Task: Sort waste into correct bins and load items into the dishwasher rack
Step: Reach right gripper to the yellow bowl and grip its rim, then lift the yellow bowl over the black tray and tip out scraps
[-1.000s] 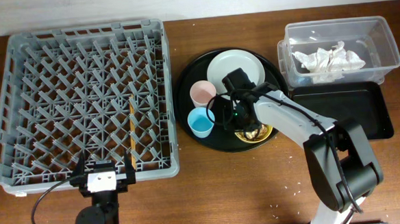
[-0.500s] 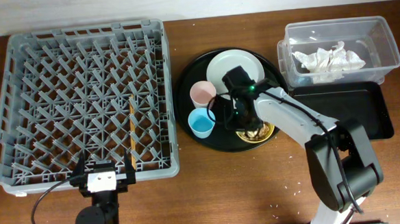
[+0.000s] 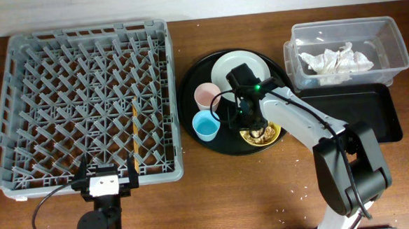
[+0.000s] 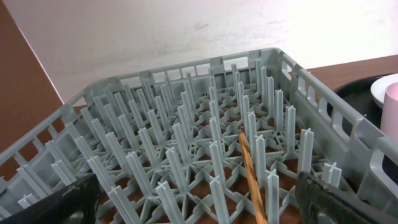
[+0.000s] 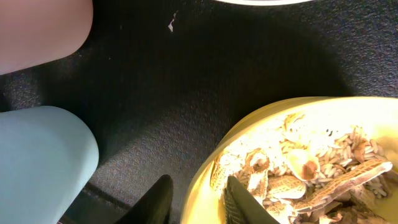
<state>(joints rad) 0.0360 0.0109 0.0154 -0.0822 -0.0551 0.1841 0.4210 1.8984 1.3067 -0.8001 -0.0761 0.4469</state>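
Right gripper (image 5: 196,202): one finger outside and one inside the rim of the yellow bowl (image 5: 273,121), jaws only narrowly apart; cannot tell whether they press on it
Left gripper (image 4: 196,202): jaws spread wide, holding nothing, at the near edge of the dishwasher rack (image 3: 84,100)
Yellow bowl: upright on the round black tray (image 3: 223,143), with food scraps (image 5: 311,168) and rice-like grains inside
Pink cup (image 3: 206,95), light-blue cup (image 3: 205,126): side by side on the same tray, left of the bowl
Plate (image 3: 254,63): at the far side of that tray
Napkins (image 3: 335,60): crumpled inside the clear tub (image 3: 390,41)
Black rectangular tray (image 3: 352,114): on the table (image 3: 230,197), just beside the tub
Orange-brown stick (image 3: 134,136): lying in the rack
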